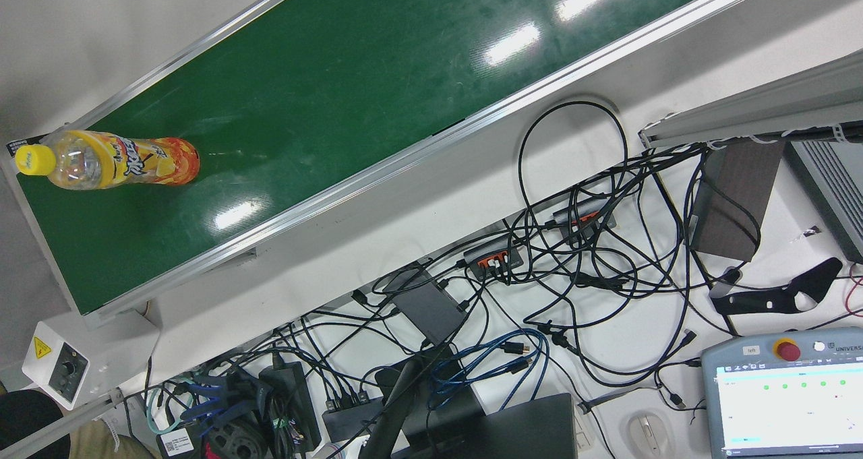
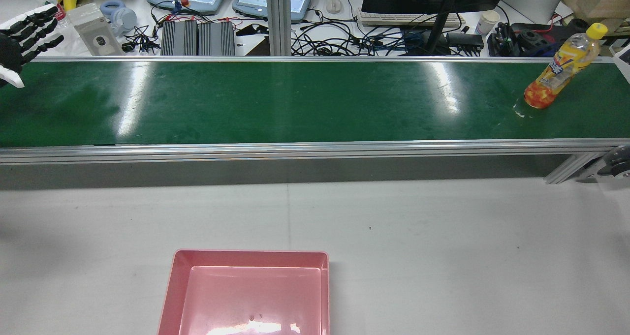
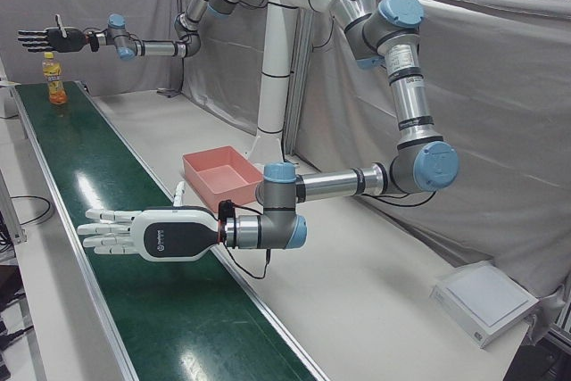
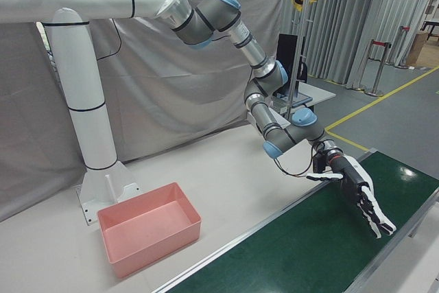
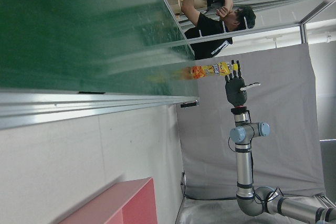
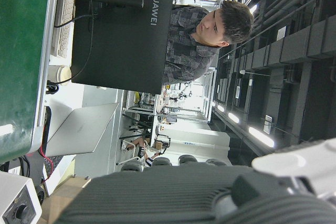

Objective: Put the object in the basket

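The bottle (image 1: 111, 159) (image 2: 561, 69) (image 3: 55, 79) (image 5: 210, 70) is yellow and orange with a yellow cap. It stands up on the green belt (image 2: 295, 104), very near one end of it. Nothing is touching it.

The right hand (image 3: 49, 39) (image 5: 236, 85) hangs in the air close to the top of the bottle, a bit higher than the cap, and there is a gap between them. Its fingers are straight and spread wide, and it holds nothing. Its arm sticks out long and almost flat, high over that end of the belt.

The left hand (image 2: 19, 35) (image 3: 134, 234) is at the other end of the belt, well apart from the bottle. It floats above the belt, turned on edge. Its fingers are stretched out and apart too, and it is empty. Its arm bends down low from a tall white post beside the belt.

The pink basket (image 2: 248, 290) (image 3: 219, 171) sits on the white table (image 2: 443, 236) on the robot's side of the belt, about across from the middle of it. The basket is far from the bottle, and it has nothing in it.
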Motion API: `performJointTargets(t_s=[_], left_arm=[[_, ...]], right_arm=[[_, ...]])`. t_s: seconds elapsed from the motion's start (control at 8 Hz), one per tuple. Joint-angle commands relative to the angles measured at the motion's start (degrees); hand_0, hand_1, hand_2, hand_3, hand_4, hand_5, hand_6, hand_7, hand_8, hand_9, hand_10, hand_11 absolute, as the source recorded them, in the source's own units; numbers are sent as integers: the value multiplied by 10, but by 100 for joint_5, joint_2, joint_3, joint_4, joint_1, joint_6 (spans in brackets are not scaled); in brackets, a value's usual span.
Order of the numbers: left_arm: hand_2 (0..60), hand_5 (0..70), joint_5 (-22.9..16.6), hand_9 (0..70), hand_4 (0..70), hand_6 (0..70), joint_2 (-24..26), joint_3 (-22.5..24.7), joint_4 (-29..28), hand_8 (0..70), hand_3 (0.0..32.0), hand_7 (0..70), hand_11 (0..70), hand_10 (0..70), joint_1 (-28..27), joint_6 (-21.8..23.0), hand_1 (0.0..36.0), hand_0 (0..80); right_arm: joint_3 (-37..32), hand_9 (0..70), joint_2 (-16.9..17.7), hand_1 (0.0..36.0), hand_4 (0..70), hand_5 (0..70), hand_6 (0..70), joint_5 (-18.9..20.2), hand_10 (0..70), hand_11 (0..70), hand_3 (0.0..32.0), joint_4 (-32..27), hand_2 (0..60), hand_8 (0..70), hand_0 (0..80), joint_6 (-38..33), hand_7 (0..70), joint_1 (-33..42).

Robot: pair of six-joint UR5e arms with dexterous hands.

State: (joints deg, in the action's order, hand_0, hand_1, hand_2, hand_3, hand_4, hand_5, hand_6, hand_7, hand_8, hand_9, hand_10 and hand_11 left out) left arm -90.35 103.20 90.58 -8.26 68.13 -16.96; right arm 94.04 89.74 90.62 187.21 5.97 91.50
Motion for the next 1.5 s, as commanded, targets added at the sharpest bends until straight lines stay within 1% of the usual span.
performJointTargets(t_s=[0.0, 0.25, 0.75, 1.0, 1.25, 1.38], left_arm=[[0, 94, 0, 9, 79, 0, -2, 30, 0, 7, 6, 0, 73, 39, 16, 0, 67, 555], [0, 97, 0, 14, 81, 0, -2, 39, 9, 9, 4, 0, 69, 36, 16, 0, 77, 560], [0, 96, 0, 14, 83, 0, -2, 101, 26, 9, 6, 0, 74, 40, 8, 0, 74, 560], [0, 101, 0, 17, 80, 0, 7, 127, 35, 11, 8, 0, 65, 34, 8, 0, 77, 563], [0, 102, -9, 18, 84, 0, 7, 127, 35, 12, 2, 0, 72, 38, 8, 0, 91, 553], [0, 102, 0, 19, 83, 0, 7, 127, 35, 13, 6, 0, 72, 38, 8, 0, 89, 553]], right_arm=[[0, 0, 0, 0, 0, 0, 0, 0, 0, 0, 0, -1, 0, 0, 0, 1, 0, 0], [0, 0, 0, 0, 0, 0, 0, 0, 0, 0, 0, 8, 0, 0, 0, -8, 0, 0], [0, 0, 0, 0, 0, 0, 0, 0, 0, 0, 0, 8, 0, 0, 0, -8, 0, 0], [0, 0, 0, 0, 0, 0, 0, 0, 0, 0, 0, -1, 0, 0, 0, 1, 0, 0], [0, 0, 0, 0, 0, 0, 0, 0, 0, 0, 0, -1, 0, 0, 0, 1, 0, 0], [0, 0, 0, 0, 0, 0, 0, 0, 0, 0, 0, -1, 0, 0, 0, -8, 0, 0]])
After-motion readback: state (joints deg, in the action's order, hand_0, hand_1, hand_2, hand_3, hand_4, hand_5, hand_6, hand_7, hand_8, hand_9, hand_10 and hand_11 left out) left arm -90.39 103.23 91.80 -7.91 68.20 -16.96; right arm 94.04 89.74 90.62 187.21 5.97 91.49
